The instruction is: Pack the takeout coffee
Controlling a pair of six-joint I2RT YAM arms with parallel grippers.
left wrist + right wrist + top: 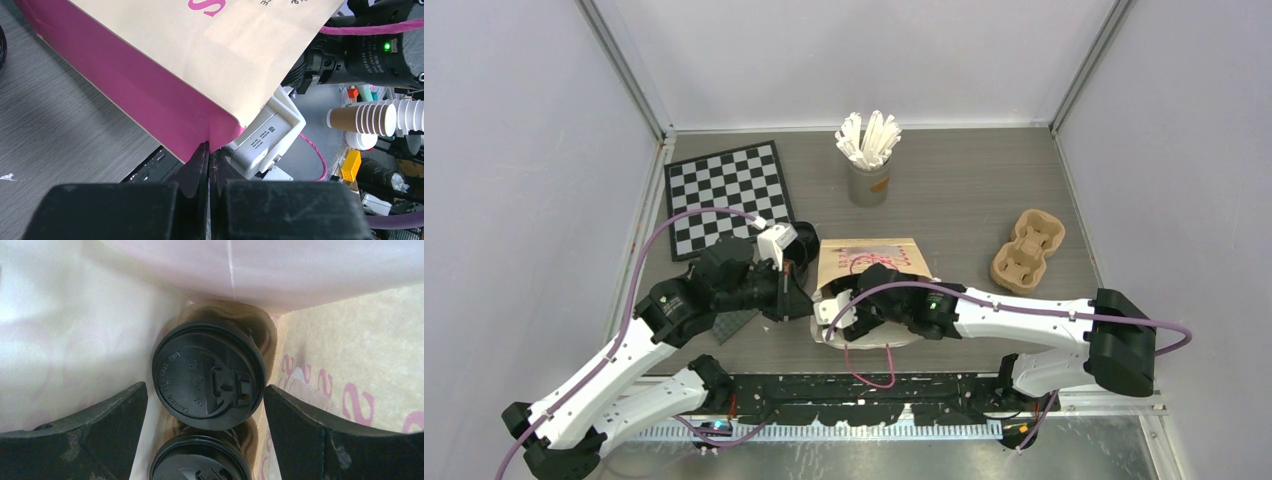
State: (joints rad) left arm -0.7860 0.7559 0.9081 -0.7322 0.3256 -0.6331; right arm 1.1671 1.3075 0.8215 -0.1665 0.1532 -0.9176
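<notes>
Two takeout coffee cups seen inside pink paper bag, black lids on, set in brown tray. "CAUTION" read in raised letters on upper lid. Big pink letters printed on bag, cut off, not readable. Bag corner pinched tight by left gripper. Right gripper held inside bag, fingers wide apart, nothing gripped. On table: one pulp carrier, one grey cup of white sticks, one checkerboard.

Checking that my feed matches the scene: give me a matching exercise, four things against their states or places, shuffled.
1 left tool
2 right tool
3 cups
4 spare carrier

A open, inside the bag
B empty, right of the bag
C shut on the bag corner
D lidded, in the bag

Pairs: 1-C, 2-A, 3-D, 4-B
</notes>
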